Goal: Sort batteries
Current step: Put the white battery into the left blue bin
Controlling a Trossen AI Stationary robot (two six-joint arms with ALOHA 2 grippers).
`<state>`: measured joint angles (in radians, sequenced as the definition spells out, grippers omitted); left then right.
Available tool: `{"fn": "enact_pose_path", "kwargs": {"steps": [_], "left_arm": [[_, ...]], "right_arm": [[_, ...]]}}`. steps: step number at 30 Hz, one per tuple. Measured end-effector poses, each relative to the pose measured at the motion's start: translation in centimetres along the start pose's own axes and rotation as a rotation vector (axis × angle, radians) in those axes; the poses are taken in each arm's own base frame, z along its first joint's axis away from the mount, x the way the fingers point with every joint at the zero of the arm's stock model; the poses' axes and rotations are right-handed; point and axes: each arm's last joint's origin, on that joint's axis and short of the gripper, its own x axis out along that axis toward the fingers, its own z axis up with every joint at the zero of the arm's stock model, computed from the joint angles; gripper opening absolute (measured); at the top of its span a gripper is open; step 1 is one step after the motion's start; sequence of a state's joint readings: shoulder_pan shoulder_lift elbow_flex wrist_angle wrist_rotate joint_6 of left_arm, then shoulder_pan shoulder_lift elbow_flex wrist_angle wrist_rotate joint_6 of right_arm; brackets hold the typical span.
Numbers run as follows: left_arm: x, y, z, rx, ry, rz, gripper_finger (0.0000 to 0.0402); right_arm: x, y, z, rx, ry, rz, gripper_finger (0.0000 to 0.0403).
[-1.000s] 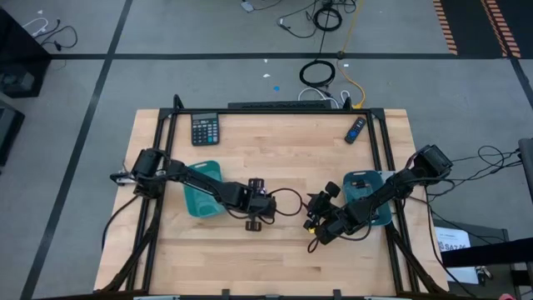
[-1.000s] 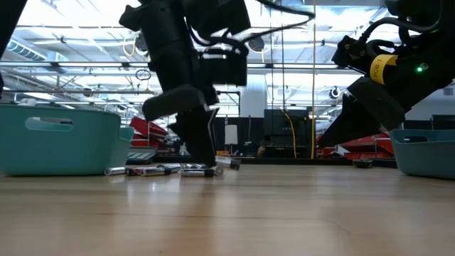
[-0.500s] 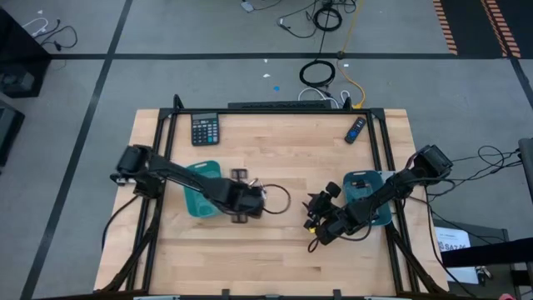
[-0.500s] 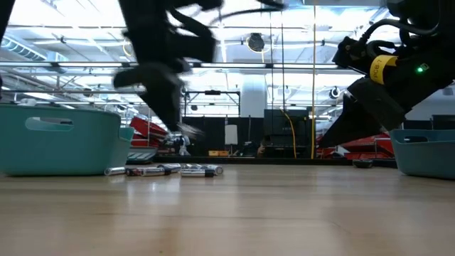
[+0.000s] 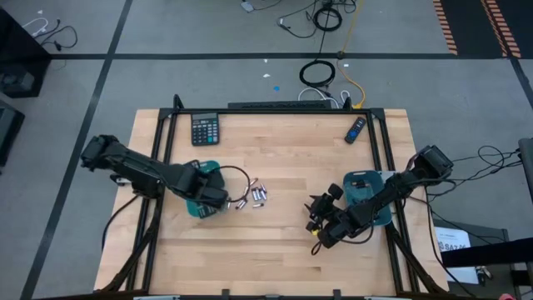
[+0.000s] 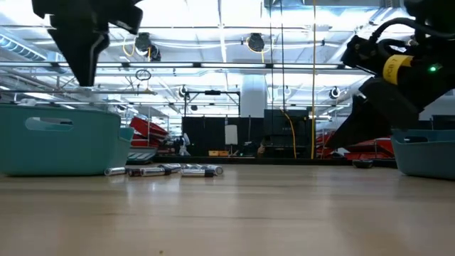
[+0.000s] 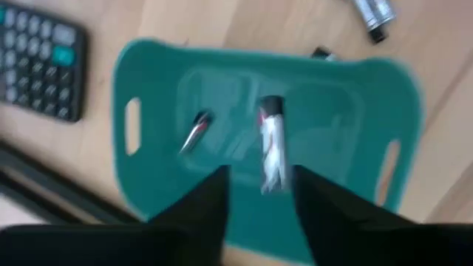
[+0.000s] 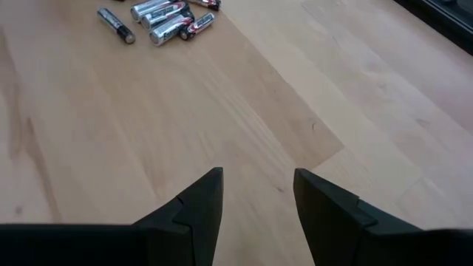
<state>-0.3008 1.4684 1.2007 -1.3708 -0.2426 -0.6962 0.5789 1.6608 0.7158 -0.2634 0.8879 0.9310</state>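
Observation:
Several batteries [image 5: 254, 197] lie in a loose pile on the table just right of the left teal tray [image 5: 202, 177]; they also show in the low view [image 6: 165, 170] and the right wrist view [image 8: 159, 16]. My left gripper [image 5: 212, 198] [image 7: 259, 177] hangs open over that tray. Inside the tray are two batteries, one [image 7: 270, 144] straight below the gap between the fingers and one [image 7: 195, 130] beside it. My right gripper [image 5: 319, 219] [image 8: 259, 185] is open and hovers over bare wood beside the right teal tray [image 5: 366, 200].
A black calculator [image 5: 205, 128] lies near the far-left corner and a dark blue remote-like stick [image 5: 356, 128] near the far-right corner. A black frame rail [image 5: 275, 108] runs along the far edge. Bare wood stretches between the two trays and toward the near edge.
My left gripper has risen from the battery pile and swung toward the table's left edge, ending above the left tray. The pile it stood over now shows uncovered on the table. My right arm has kept still.

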Motion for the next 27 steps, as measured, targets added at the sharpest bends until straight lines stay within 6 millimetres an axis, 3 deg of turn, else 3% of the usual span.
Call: {"fn": "enact_pose_path", "kwargs": {"steps": [4,8,15,20,27], "left_arm": [[-0.2,0.8,-0.4,-0.029,0.038,0.034,0.0232],[-0.2,0.3,0.1,-0.025,-0.014,-0.017,0.0243],[-0.4,-2.4,4.2,0.019,-0.357,-0.256,0.0245],[3.3,-4.6,6.8,-0.001,-0.306,-0.276,0.0246],[8.0,-8.7,8.0,0.256,-0.272,-0.220,0.0246]], "right_arm": [[-0.2,0.1,-0.1,0.005,-0.003,0.009,0.0157],[-0.2,0.1,-0.1,0.007,-0.003,0.010,0.0157],[-0.2,0.1,-0.1,0.008,-0.004,0.009,0.0157],[-0.2,0.1,-0.1,0.008,-0.004,0.009,0.0157],[-0.2,0.1,-0.1,0.000,-0.002,0.006,0.0157]]}}
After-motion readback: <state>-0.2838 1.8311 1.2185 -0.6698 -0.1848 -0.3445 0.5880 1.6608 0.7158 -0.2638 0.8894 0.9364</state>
